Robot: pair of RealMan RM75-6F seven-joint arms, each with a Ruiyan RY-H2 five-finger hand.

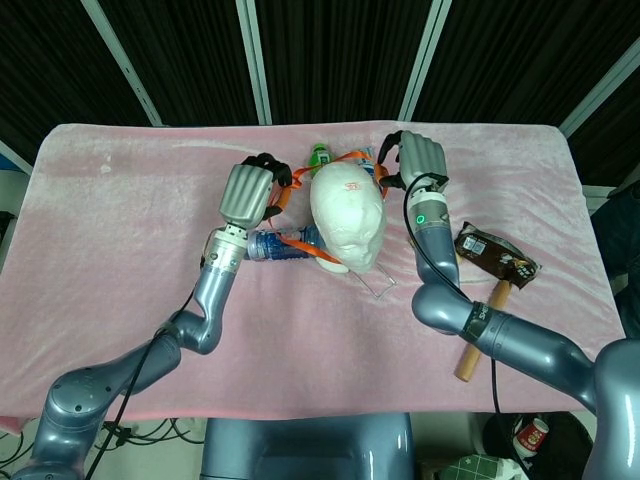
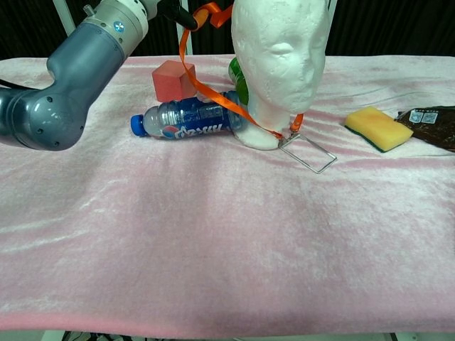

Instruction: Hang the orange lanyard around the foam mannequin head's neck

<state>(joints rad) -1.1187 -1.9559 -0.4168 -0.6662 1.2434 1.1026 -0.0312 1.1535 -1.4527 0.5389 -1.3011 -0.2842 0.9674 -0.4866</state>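
Note:
The white foam mannequin head (image 1: 348, 222) stands upright mid-table, also in the chest view (image 2: 281, 64). The orange lanyard (image 1: 291, 236) loops behind the head, and its strap (image 2: 213, 101) runs down across the blue bottle to the neck's front. Its clear badge holder (image 2: 310, 153) lies on the cloth by the base. My left hand (image 1: 250, 192) grips the strap just left of the head. My right hand (image 1: 419, 160) grips it close to the head's right side. The chest view shows only my left arm (image 2: 78, 64).
A blue Pepsi bottle (image 2: 188, 119) lies against the base, with a red cube (image 2: 173, 79) and a green bottle (image 2: 238, 78) behind. To the right lie a yellow sponge (image 2: 378, 128), a brown snack packet (image 1: 495, 255) and a wooden-handled hammer (image 1: 480, 335).

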